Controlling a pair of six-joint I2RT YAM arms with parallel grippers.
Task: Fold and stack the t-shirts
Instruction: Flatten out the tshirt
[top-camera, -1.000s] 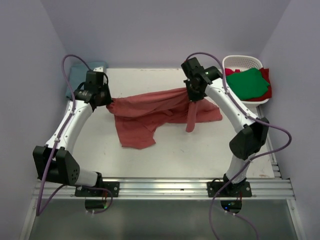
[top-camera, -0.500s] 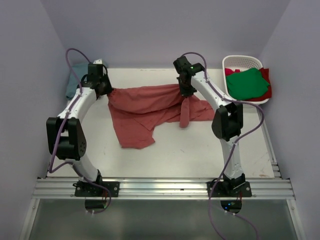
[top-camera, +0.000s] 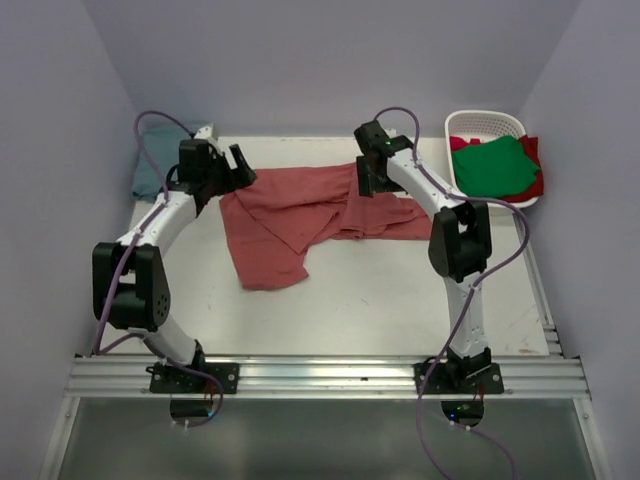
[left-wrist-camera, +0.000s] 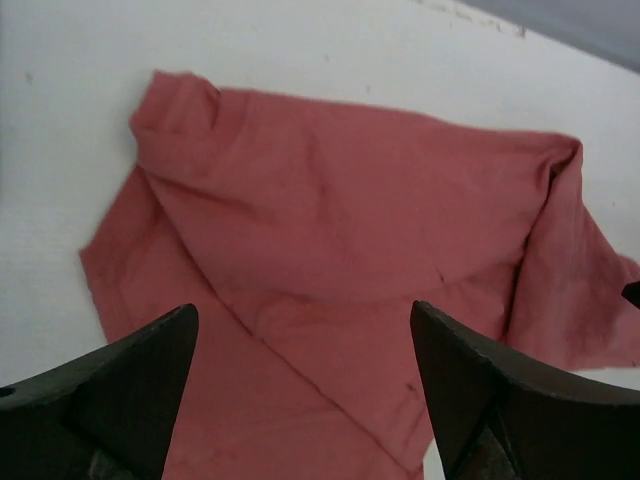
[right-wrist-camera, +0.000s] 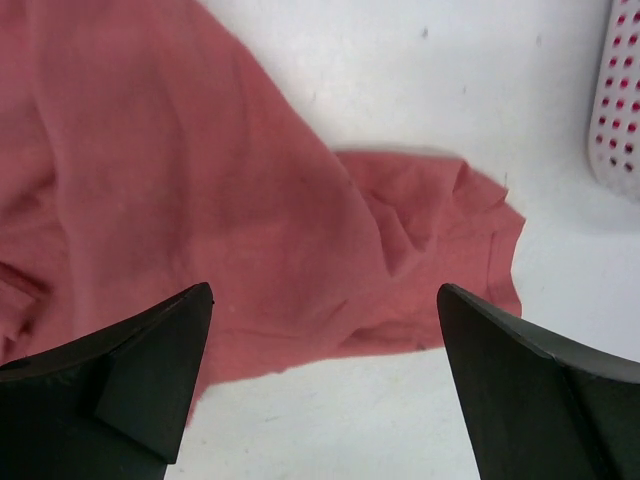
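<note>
We see the brick-red shirt (top-camera: 300, 215) lying crumpled on the counter (top-camera: 400, 290), left of the basket (top-camera: 487, 122) and apart from it. Our left fingers (top-camera: 240, 168) stand wide apart over the shirt's corner farthest from the basket, gripping nothing. Our right fingers (top-camera: 372, 185) are likewise apart and empty, over the part nearer the basket. In the basket a green shirt (top-camera: 495, 165) lies atop a bright red shirt (top-camera: 532, 150), the red one spilling over its rim. The teal shirt (top-camera: 150, 165) sits far left of the basket.
</note>
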